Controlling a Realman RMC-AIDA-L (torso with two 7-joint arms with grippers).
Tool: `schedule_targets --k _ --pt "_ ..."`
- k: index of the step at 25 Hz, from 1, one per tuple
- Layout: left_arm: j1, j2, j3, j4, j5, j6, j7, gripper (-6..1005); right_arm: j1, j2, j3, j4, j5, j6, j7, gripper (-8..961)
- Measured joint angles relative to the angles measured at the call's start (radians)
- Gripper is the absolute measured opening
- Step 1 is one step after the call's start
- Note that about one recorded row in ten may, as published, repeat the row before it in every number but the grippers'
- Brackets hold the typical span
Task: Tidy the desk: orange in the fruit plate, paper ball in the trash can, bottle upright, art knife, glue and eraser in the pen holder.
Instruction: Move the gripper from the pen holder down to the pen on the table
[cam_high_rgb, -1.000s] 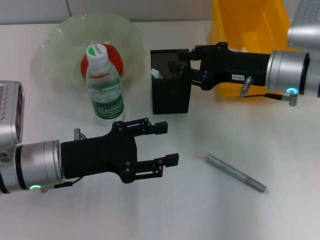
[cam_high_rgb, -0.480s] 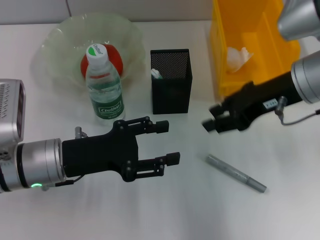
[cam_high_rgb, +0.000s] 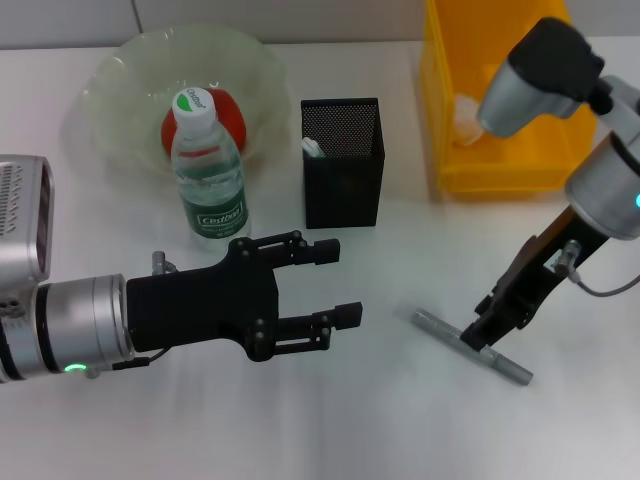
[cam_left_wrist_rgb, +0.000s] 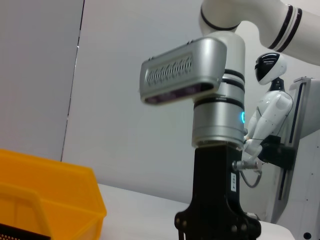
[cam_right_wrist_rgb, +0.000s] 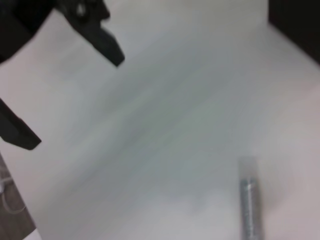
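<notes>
The right gripper (cam_high_rgb: 481, 338) is pointing down at the desk (cam_high_rgb: 380, 420), its tip right over the glue (cam_high_rgb: 472, 347), near the middle of the stick. The grey stick is lying flat on the white top, slanting from the upper left to the lower right in the head view, and both its ends are showing on either side of the black fingers. From this angle the fingers are blending into one dark shape, so I cannot tell how wide the jaws are standing, or whether they are touching the stick or only hanging just above it. In the right wrist view the glue (cam_right_wrist_rgb: 248, 202) is appearing near the edge of the picture, blurred, with bare desk around it.

The left gripper (cam_high_rgb: 332, 283) is hovering low over the desk, well apart from the glue, its jaws standing wide with nothing between them.

The bottle (cam_high_rgb: 207, 170) is standing upright in front of the fruit plate (cam_high_rgb: 110, 90), and the orange (cam_high_rgb: 228, 115) is sitting in the plate behind the bottle's cap. The pen holder (cam_high_rgb: 342, 185) is standing just beside the bottle, with a pale tip, probably the art knife (cam_high_rgb: 312, 148), poking up at one inner corner. The paper ball (cam_high_rgb: 465, 115) is lying inside the trash can (cam_high_rgb: 500, 160), partly hidden by the right arm.
</notes>
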Motion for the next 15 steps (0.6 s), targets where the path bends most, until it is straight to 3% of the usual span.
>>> schedule_targets --k 8,15 --pt "-0.004 0.000 0.000 0.000 0.000 -0.001 0.000 722 0.094 0.003 -0.052 0.148 -0.069 0.048 0.043 417" --pt "-0.009 0.000 0.000 0.000 0.000 -0.009 0.000 722 0.105 0.006 -0.134 0.174 -0.076 0.102 0.059 416"
